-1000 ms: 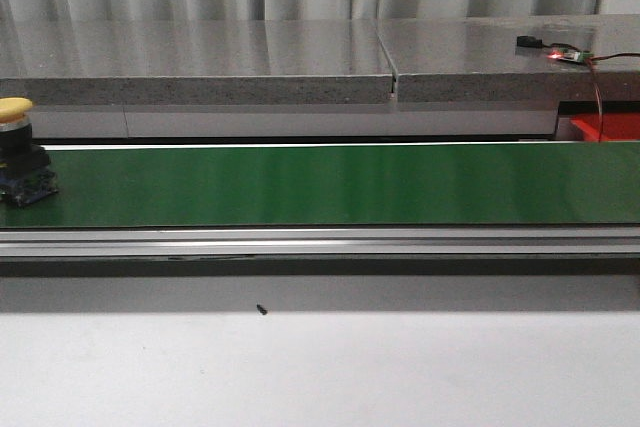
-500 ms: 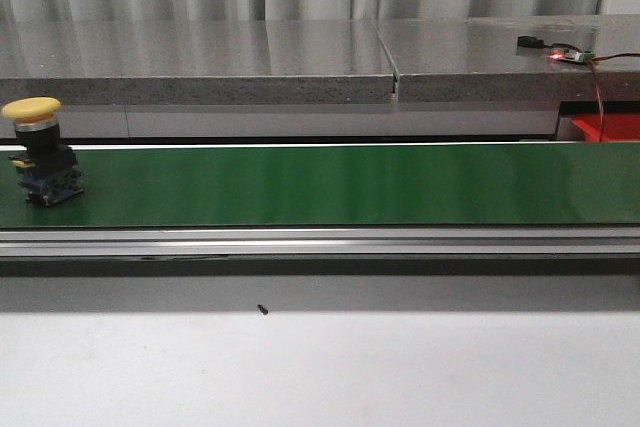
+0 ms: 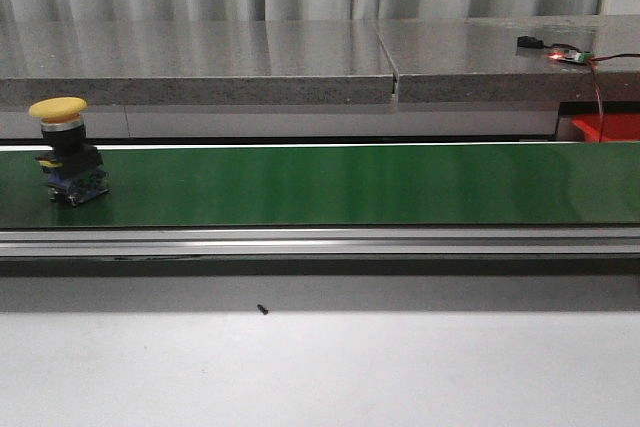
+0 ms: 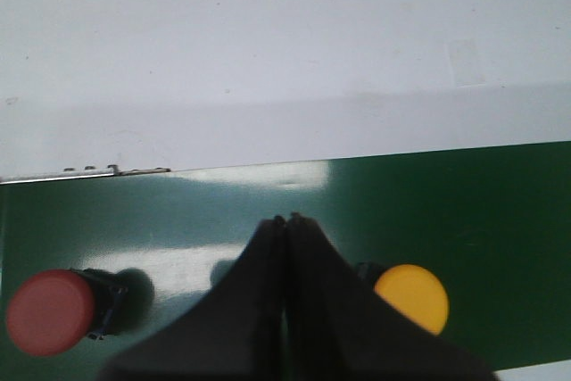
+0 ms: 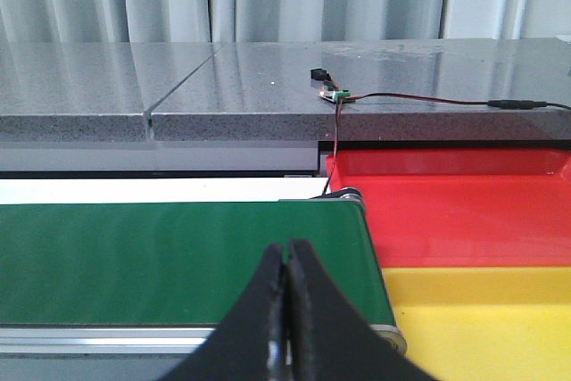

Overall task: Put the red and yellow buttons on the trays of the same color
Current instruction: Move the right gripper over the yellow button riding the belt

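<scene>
pretty much at square one here, judging by how things lie. nothing sorted yet as far as can be seen: red tray [image 5: 464, 198] and yellow tray [image 5: 482, 305] both bare in the right wrist view, sitting side by side just past the end of the green belt [image 3: 340, 185], the red one further back toward the grey stone worktop [image 3: 200, 62].

yellow button [image 3: 68, 152] standing upright on the belt, way over at its left end in the front view, well apart from the trays at the far right. same yellow button [image 4: 410, 296] visible under the left wrist camera, with a red button [image 4: 52, 311] also on the belt on the other side of the hand. no sign of the red one in the front view, so probably just out of frame to the left.

left hand [image 4: 285, 225] hovering above the belt between the two buttons, fingers pressed together, holding nothing. right hand [image 5: 285, 260] likewise closed up and empty, hanging over the belt's tray end, pointing out toward the trays.

so, still left to do: basically everything. both buttons to be picked off the belt, yellow to the yellow tray, red to the red one. no grasp started on either, and both hands need opening up first.
</scene>
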You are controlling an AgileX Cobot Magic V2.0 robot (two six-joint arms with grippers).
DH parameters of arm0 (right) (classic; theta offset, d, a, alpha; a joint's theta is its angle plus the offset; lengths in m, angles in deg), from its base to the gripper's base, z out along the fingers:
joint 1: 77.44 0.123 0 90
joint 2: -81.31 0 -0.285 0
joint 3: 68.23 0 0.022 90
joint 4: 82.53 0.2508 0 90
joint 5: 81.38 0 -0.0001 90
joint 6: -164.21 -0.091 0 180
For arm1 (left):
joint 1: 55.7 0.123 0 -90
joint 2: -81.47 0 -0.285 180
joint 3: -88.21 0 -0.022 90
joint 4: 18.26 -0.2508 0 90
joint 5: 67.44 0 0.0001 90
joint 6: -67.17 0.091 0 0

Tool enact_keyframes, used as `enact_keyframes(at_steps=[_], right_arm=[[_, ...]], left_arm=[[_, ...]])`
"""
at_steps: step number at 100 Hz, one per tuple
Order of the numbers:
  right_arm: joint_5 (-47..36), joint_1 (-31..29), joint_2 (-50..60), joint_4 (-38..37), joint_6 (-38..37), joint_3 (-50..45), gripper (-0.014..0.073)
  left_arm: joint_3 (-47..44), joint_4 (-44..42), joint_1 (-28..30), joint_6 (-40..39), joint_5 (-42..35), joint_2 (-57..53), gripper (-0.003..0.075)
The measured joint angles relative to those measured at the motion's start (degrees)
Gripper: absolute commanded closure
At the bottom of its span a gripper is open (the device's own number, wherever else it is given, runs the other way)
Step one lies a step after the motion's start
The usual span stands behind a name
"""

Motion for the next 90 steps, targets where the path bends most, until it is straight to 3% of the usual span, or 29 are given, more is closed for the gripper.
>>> enact_keyframes(at_steps=[38, 90], right_arm=[[0.0, 0.0, 0.0, 0.0, 0.0, 0.0, 0.066], [0.0, 0.0, 0.0, 0.0, 0.0, 0.0, 0.066]], left_arm=[[-12.1, -1.0, -2.5, 0.0, -0.5, -14.8, 0.0739], [-32.5, -1.2, -2.5, 0.0, -2.0, -44.8, 0.0739]])
